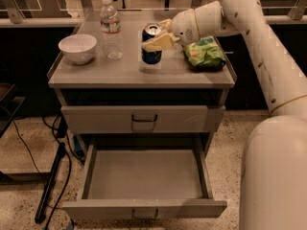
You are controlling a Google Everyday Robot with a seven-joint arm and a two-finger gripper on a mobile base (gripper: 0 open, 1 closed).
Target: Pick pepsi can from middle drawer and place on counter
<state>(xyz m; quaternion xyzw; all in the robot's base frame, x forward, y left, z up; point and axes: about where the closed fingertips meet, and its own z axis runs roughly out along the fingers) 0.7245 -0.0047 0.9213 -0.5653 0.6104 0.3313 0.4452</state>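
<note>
The wide, shallow grey metal middle drawer [144, 178] is pulled fully out below the cabinet. Its low side walls frame a bare grey floor, and its flat front panel carries a small dark bar handle. Above it, a grey upper drawer [103, 120] shows only its closed front panel and handle.

On the flat matte grey counter [115, 73], a round white bowl [77, 48] sits near the left rim; what shows of its inside is plain white. Just to the right of the bowl stands a clear plastic water bottle [111, 28] with a white cap, upright.

The small dark-blue pepsi can [151, 54] with a silver top is upright at the middle of the counter, near the bottle but apart from it. The gripper [154, 43] reaches in from the right and clasps the can, its pale yellow fingers [162, 41] lying across the can's upper half. Whether the can's base touches the counter or hangs just above it cannot be told.

A crumpled green snack bag [205, 53] lies on the counter just right of the can, beneath the thick white arm [249, 37]. Black cables [53, 176] trail over the speckled floor [24, 152] at the left.
</note>
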